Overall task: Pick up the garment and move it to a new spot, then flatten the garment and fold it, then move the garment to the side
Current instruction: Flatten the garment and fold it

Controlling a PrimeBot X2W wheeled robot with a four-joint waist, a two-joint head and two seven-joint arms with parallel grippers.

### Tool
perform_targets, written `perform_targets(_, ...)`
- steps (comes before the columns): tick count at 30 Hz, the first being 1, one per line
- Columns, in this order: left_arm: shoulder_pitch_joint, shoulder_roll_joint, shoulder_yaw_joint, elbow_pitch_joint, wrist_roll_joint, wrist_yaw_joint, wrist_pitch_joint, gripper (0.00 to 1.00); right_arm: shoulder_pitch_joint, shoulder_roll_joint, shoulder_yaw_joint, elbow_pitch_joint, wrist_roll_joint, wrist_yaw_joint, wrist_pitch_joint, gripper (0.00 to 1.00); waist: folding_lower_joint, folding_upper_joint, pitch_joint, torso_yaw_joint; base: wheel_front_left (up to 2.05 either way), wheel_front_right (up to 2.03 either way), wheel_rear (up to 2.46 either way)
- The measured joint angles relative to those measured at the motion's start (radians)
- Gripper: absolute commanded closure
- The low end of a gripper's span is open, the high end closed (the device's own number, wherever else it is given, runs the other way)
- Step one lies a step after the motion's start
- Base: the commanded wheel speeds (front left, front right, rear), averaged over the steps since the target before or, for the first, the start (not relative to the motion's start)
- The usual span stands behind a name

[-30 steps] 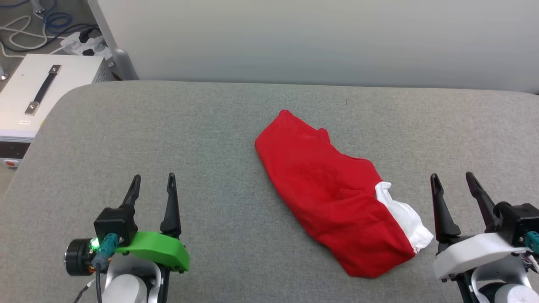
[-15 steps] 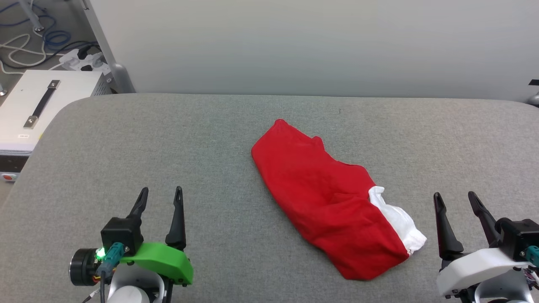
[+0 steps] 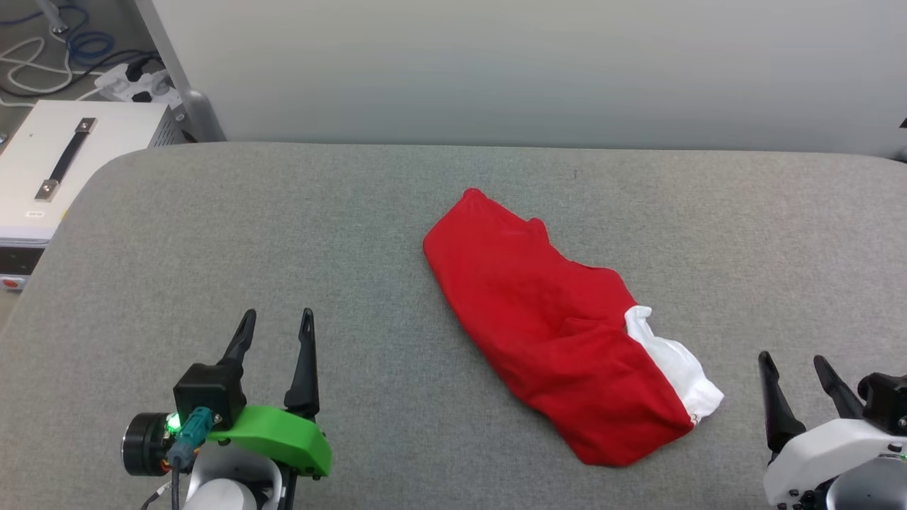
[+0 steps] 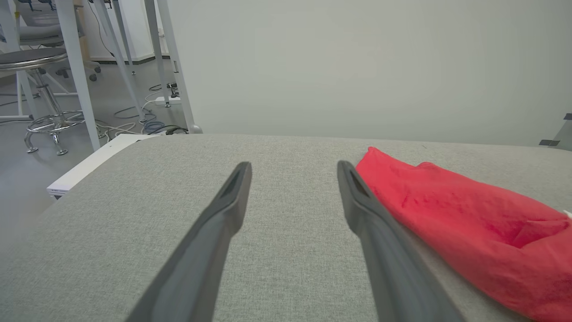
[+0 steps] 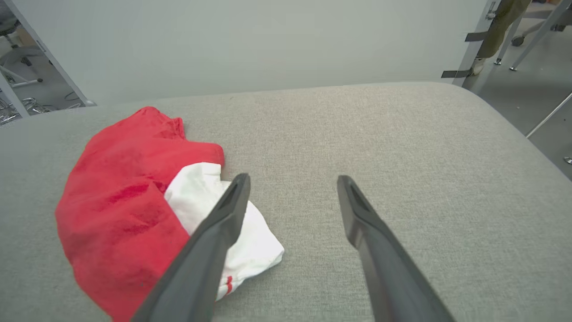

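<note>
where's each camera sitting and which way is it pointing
Head view: on the head, facing forward and down at the grey fabric table; open left gripper lower left, open right gripper lower right.
Left wrist view: on that wrist, along its two dark fingers toward the pale wall.
Right wrist view: likewise, along its own fingers.
All share the crumpled red T-shirt with a white sleeve.

One garment (image 3: pixel 553 333), one left pincer (image 3: pixel 277 315) and one right pincer (image 3: pixel 791 358), one grey table (image 3: pixel 283 234), one white box (image 3: pixel 113 152).
</note>
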Motion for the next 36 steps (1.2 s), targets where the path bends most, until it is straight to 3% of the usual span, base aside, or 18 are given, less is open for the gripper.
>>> perform_targets(5, -0.018, -0.018, -0.004, -0.004, 0.000, 0.003, -0.015, 0.00, -0.024, -0.047, -0.011, 0.084, 0.072, 0.000, 0.133, 0.00, 0.0000, 0.0000, 0.039, 0.012, 0.00, 0.00, 0.00)
perform_targets(11, -0.061, -0.037, -0.004, -0.003, 0.001, 0.003, -0.034, 0.00, -0.077, -0.139, 0.066, 0.142, 0.166, 0.000, 0.289, 0.00, 0.0000, 0.0000, 0.098, 0.036, 0.00, 0.00, 0.00)
perform_targets(18, -0.109, -0.061, -0.005, 0.009, 0.004, -0.003, -0.052, 0.00, -0.158, -0.250, 0.205, 0.189, 0.223, 0.000, 0.376, 0.00, 0.0000, 0.0000, 0.166, 0.068, 0.00, 0.00, 0.00)
perform_targets(27, -0.129, -0.094, -0.001, 0.037, 0.012, -0.014, -0.060, 0.00, -0.204, -0.326, 0.295, 0.265, 0.320, 0.000, 0.522, 0.00, 0.0000, 0.0000, 0.223, 0.108, 0.00, 0.00, 0.00)
perform_targets(28, -0.129, -0.097, 0.001, 0.039, 0.013, -0.016, -0.060, 0.00, -0.210, -0.331, 0.300, 0.265, 0.333, 0.000, 0.539, 0.09, 0.0000, 0.0000, 0.226, 0.110, 0.00, 0.00, 0.00)
perform_targets(29, -0.129, -0.100, 0.002, 0.039, 0.013, -0.017, -0.060, 0.00, -0.213, -0.334, 0.302, 0.265, 0.340, 0.000, 0.549, 0.59, 0.0000, 0.0000, 0.227, 0.112, 0.00, 0.00, 0.00)
perform_targets(30, -0.129, -0.103, 0.004, 0.041, 0.014, -0.020, -0.060, 0.00, -0.215, -0.336, 0.303, 0.265, 0.348, 0.000, 0.557, 1.00, 0.0000, 0.0000, 0.228, 0.113, 0.00, 0.00, 0.00)
perform_targets(36, -0.129, -0.105, 0.023, 0.050, 0.021, -0.023, -0.060, 0.00, -0.222, -0.340, 0.298, 0.270, 0.374, -0.001, 0.558, 1.00, 0.0000, 0.0000, 0.213, 0.102, 0.00, 0.00, 0.00)
